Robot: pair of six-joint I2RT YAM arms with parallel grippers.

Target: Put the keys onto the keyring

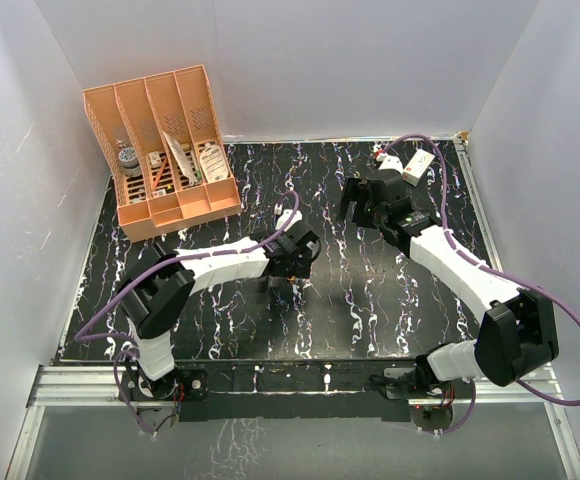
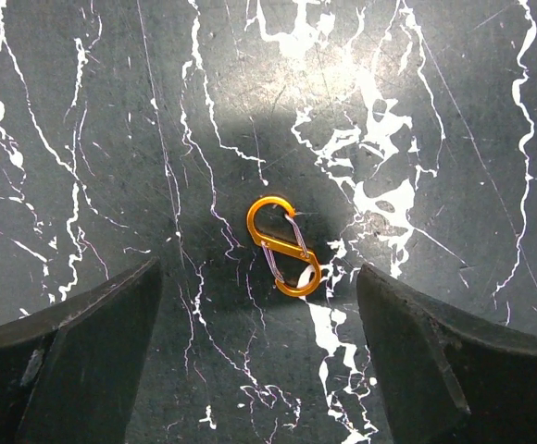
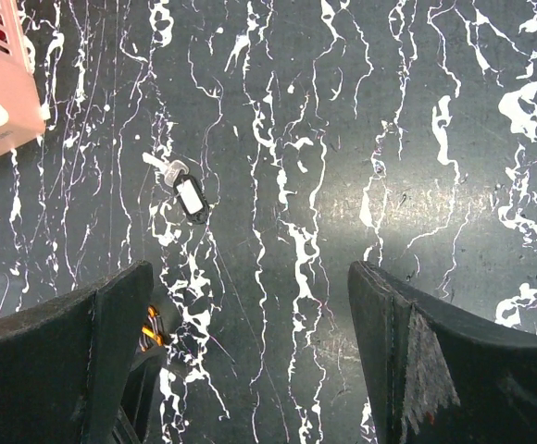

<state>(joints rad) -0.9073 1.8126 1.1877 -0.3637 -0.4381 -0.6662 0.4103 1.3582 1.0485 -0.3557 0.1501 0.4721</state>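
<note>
Glossy metal keyring (image 2: 283, 246), marbled table (image 2: 454, 139)

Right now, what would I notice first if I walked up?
The orange keyring lies on the black marbled table, under the open left gripper. The keys lie apart, ahead of the open right gripper, and a big peach organizer stands at the far left corner.

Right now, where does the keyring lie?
In the left wrist view, the keyring lies flat on the black marbled table, centred between the open fingers of the left gripper and touching neither finger.

Orange S-shaped keyring (image 2: 283, 246) and small dark keys (image 3: 187, 192), flat, apart
</note>
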